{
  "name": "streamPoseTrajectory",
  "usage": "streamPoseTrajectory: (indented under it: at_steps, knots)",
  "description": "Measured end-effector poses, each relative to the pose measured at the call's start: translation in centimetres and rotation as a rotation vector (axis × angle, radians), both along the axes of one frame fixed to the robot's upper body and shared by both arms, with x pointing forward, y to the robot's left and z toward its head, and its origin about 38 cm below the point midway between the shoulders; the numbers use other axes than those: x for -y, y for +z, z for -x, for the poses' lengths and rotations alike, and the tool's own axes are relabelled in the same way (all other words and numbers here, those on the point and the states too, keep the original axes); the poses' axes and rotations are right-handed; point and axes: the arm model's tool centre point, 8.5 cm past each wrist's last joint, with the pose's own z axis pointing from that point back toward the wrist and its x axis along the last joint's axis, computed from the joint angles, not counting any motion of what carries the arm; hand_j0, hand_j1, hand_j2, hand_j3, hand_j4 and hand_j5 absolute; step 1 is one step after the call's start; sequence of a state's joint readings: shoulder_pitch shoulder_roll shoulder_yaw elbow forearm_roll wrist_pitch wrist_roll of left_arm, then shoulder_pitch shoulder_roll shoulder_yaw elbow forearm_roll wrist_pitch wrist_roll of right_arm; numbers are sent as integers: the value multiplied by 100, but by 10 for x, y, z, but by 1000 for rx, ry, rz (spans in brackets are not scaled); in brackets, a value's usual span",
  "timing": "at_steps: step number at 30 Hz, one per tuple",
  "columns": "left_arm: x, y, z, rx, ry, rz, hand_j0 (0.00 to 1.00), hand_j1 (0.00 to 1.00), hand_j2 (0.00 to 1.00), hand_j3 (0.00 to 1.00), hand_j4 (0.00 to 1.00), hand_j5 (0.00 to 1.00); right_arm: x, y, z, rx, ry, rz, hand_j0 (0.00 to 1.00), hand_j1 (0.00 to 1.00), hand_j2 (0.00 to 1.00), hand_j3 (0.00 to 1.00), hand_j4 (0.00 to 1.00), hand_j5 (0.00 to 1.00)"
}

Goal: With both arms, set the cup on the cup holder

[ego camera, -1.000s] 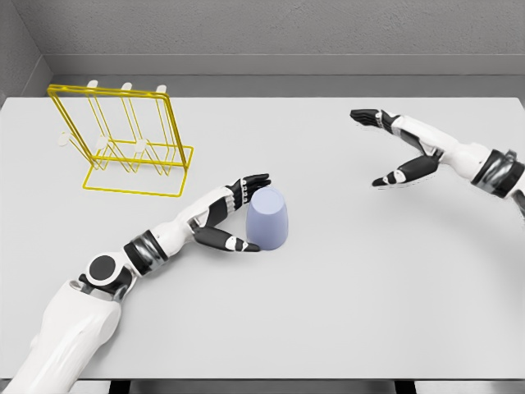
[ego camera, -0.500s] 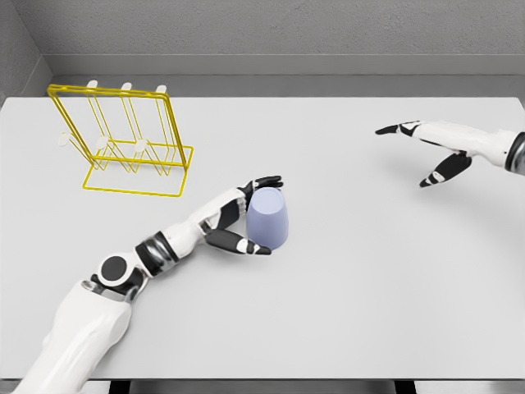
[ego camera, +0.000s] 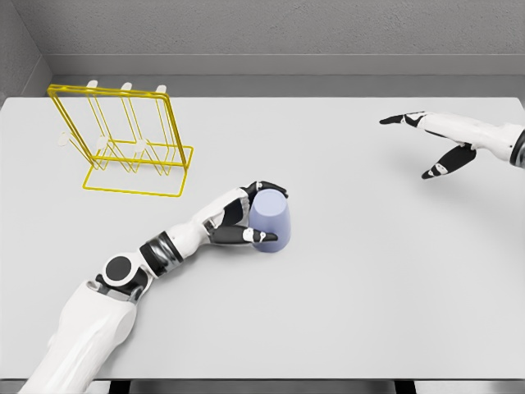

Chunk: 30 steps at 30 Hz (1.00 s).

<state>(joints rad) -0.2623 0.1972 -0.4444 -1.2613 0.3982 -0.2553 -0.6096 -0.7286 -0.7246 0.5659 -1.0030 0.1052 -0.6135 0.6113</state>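
Observation:
A pale blue cup (ego camera: 270, 220) stands upside down on the white table, near the middle. My left hand (ego camera: 254, 213) is wrapped around its left side, thumb in front and fingers around the far side. The yellow wire cup holder (ego camera: 123, 144) with white-tipped pegs stands at the back left, well apart from the cup. My right hand (ego camera: 426, 144) hovers at the far right with its fingers spread and nothing in it.
The table's front edge (ego camera: 262, 379) runs along the bottom of the view. A grey wall (ego camera: 271, 33) rises behind the table's far edge.
My left hand's fingers have closed in on the cup. The right hand has drawn back toward the right edge and its fingers stay spread.

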Motion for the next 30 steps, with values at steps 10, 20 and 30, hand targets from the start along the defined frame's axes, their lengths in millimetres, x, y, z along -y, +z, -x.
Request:
streamPoseTrajectory:
  at_steps: [10, 20, 30]
  knots:
    - [-14, 7, 10, -4, 11, 62, 35, 35, 35, 35, 35, 35, -1, 1, 0, 2, 2, -1, 100, 100, 100, 100, 100, 100]
    - [-90, 61, 23, 88, 77, 123, 35, 35, 35, 35, 35, 35, -1, -1, 0, -1, 2, -1, 100, 100, 100, 100, 100, 100]
    - [-148, 136, 4, 222, 121, 142, 35, 35, 35, 35, 35, 35, -1, 1, 0, 3, 1, -1, 100, 100, 100, 100, 100, 100]
